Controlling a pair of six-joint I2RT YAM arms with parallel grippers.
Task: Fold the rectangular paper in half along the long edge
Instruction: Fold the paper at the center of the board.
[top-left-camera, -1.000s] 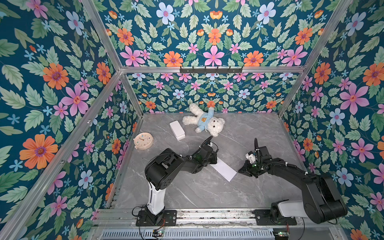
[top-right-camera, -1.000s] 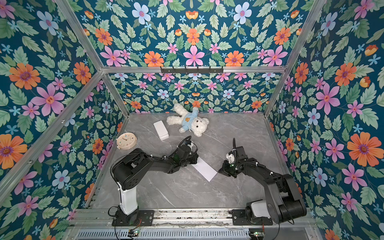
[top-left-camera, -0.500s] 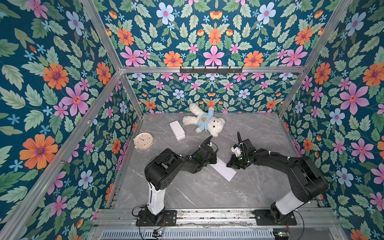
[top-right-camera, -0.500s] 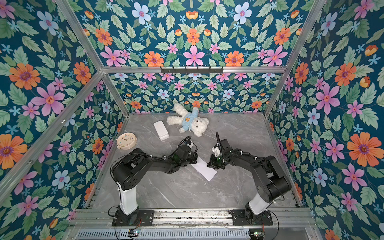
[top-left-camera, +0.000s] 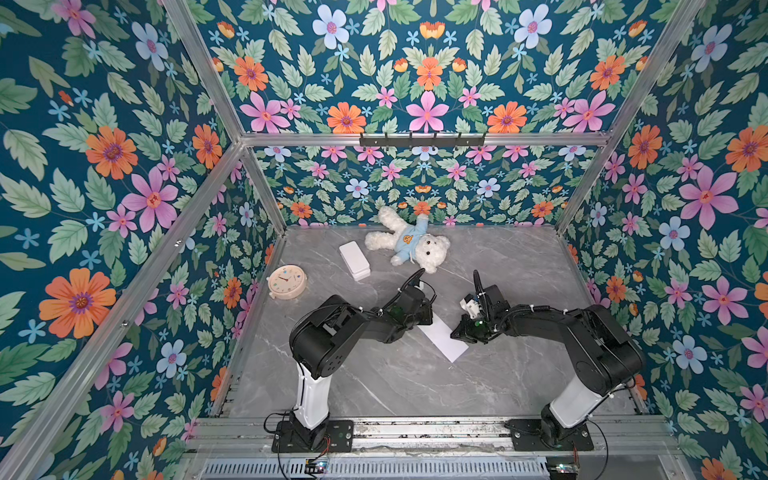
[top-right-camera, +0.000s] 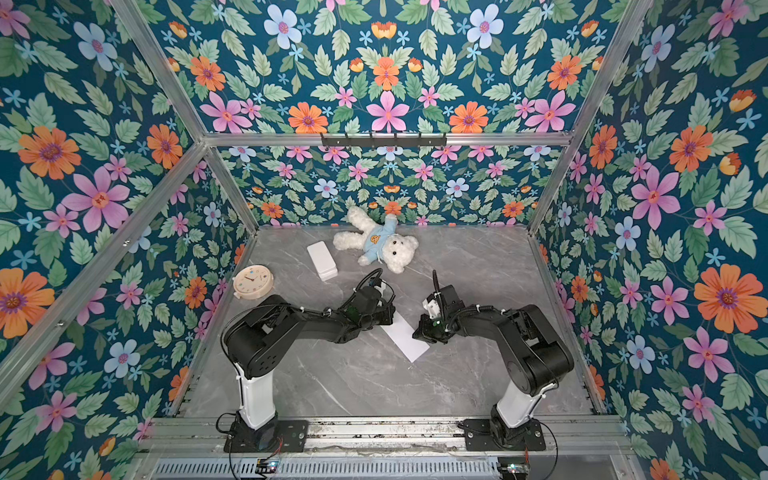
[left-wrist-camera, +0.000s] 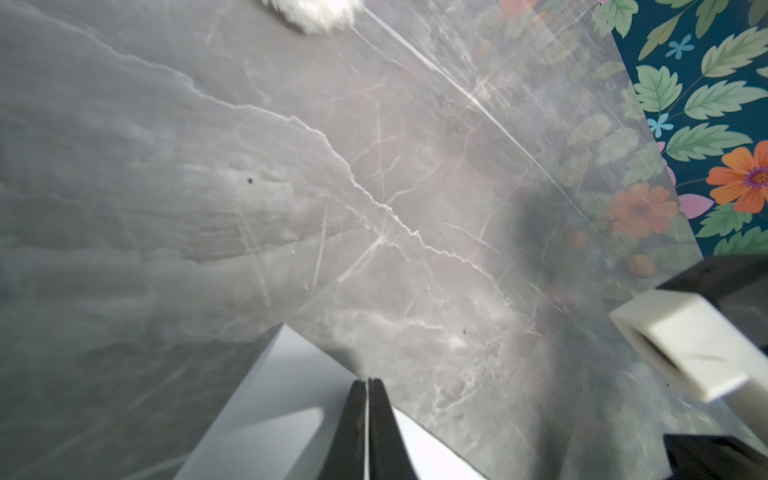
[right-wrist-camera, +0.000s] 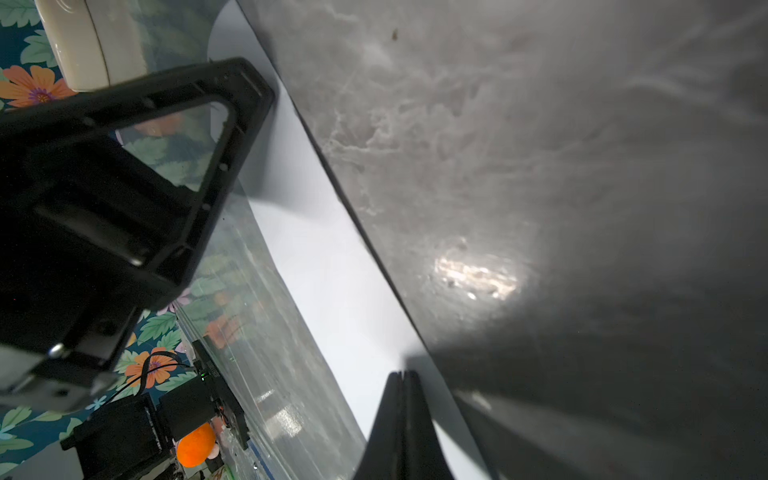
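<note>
The rectangular paper (top-left-camera: 442, 341) (top-right-camera: 408, 337) lies flat on the grey marble table as a narrow blank white strip, set diagonally between the two arms. My left gripper (top-left-camera: 428, 319) (top-right-camera: 390, 319) rests on its far end. In the left wrist view the left gripper (left-wrist-camera: 367, 380) has its jaws together, only a hairline between them, with the tips over the paper (left-wrist-camera: 282, 374). My right gripper (top-left-camera: 458, 335) (top-right-camera: 418, 331) is down at the strip's right edge, near its front end. In the right wrist view the right gripper (right-wrist-camera: 402, 372) is shut, its tips touching the paper (right-wrist-camera: 324, 257).
A white teddy bear (top-left-camera: 409, 243) in a blue top lies at the back of the table. A thick white box (top-left-camera: 354, 259) sits beside it, and a round cream clock (top-left-camera: 286, 281) stands near the left wall. Floral walls close in three sides.
My right arm has swung left from the open table to the paper and lowered its shut tips onto the strip's right edge. The left arm has held its place on the far end.
</note>
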